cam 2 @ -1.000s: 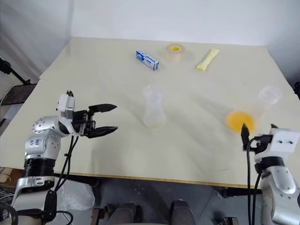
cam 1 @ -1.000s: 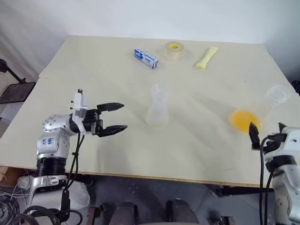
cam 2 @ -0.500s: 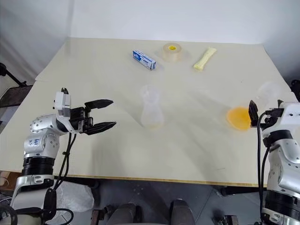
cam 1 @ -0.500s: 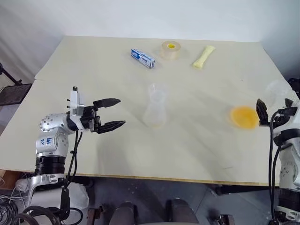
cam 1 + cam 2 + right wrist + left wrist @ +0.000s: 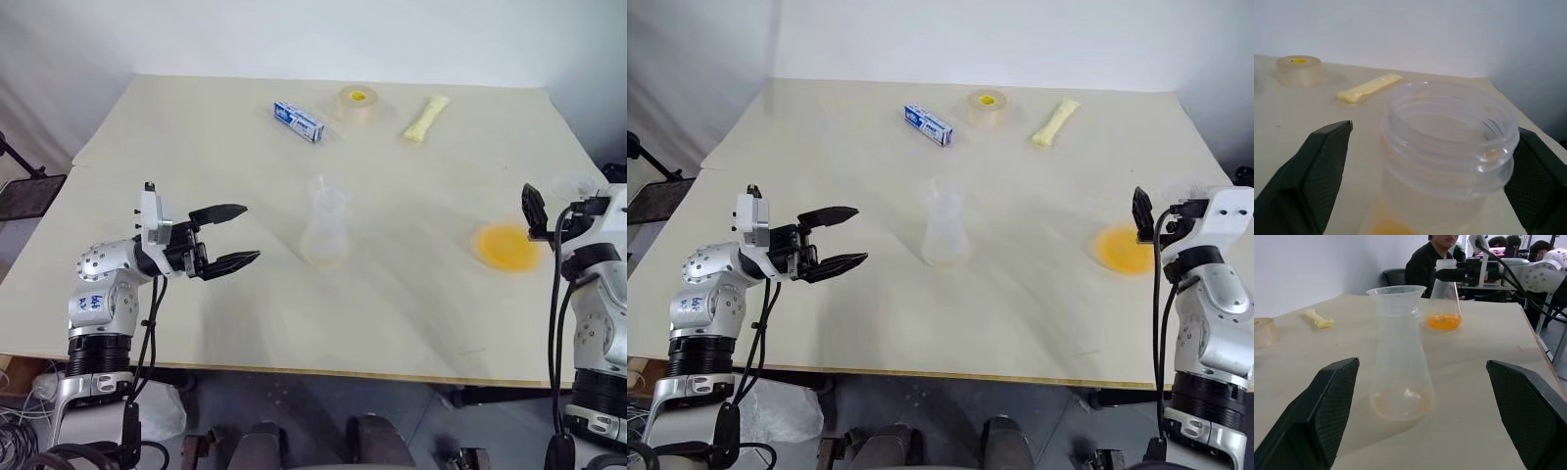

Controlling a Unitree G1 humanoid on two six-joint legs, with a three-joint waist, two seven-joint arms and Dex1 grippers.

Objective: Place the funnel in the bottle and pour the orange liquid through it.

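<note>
The bottle [image 5: 324,233], a clear conical flask, stands upright mid-table with the small clear funnel [image 5: 1396,294] seated in its neck. My left gripper [image 5: 250,233] is open at the bottle's left, pointing at it from a short distance, with nothing held. The orange liquid [image 5: 506,246] lies in the bottom of a second clear flask [image 5: 1444,303] at the table's right edge. My right gripper [image 5: 1434,128] is open with a finger on each side of that flask's threaded neck; one finger [image 5: 1322,166] stands clear of it, the other is at its edge.
At the far side of the table [image 5: 196,147] lie a blue-and-white box [image 5: 299,120], a tape roll [image 5: 358,103] and a pale yellow packet [image 5: 426,117]. A seated person [image 5: 1432,259] is beyond the table in the left wrist view.
My right gripper has risen and moved forward from beside the orange flask's base to its neck. The left gripper has stayed put.
</note>
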